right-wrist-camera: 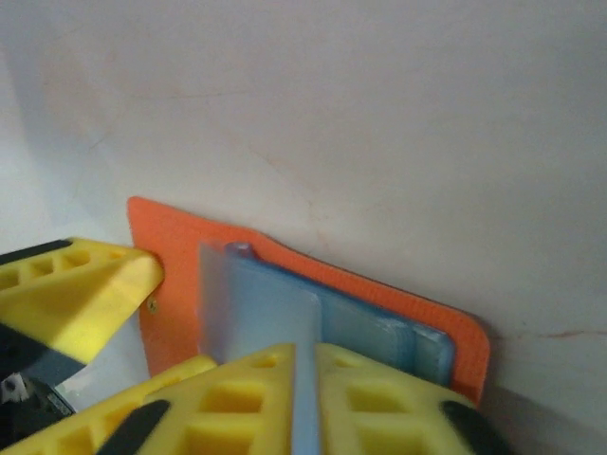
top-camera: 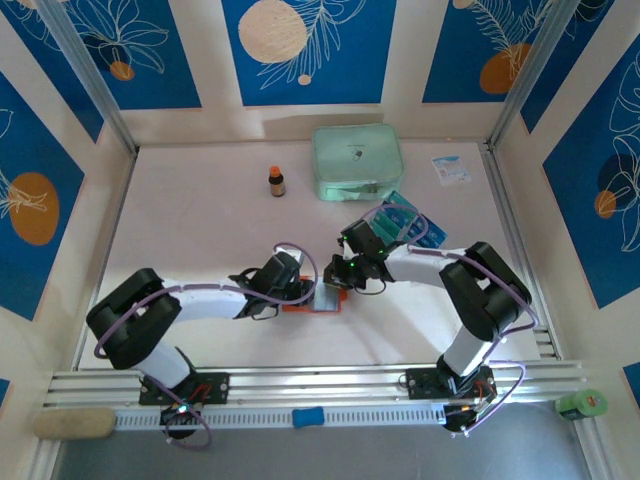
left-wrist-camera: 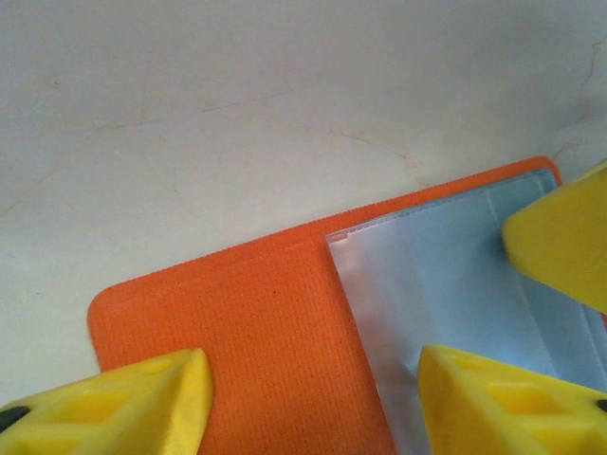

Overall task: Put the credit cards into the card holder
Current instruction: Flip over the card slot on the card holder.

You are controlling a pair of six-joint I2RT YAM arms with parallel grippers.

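Orange card holder (left-wrist-camera: 256,322) lies open and flat on the counter (left-wrist-camera: 237,114), near the front edge, between my two arms. My left pincer (left-wrist-camera: 313,379) stands over it with its fingers apart, one above the orange cover and one above the clear sleeve (left-wrist-camera: 436,284). My right pincer (right-wrist-camera: 305,374) is slightly open over the holder's clear sleeve, with no card in its grip. Teal cards (top-camera: 405,222) lie just beside the green case (top-camera: 357,160).
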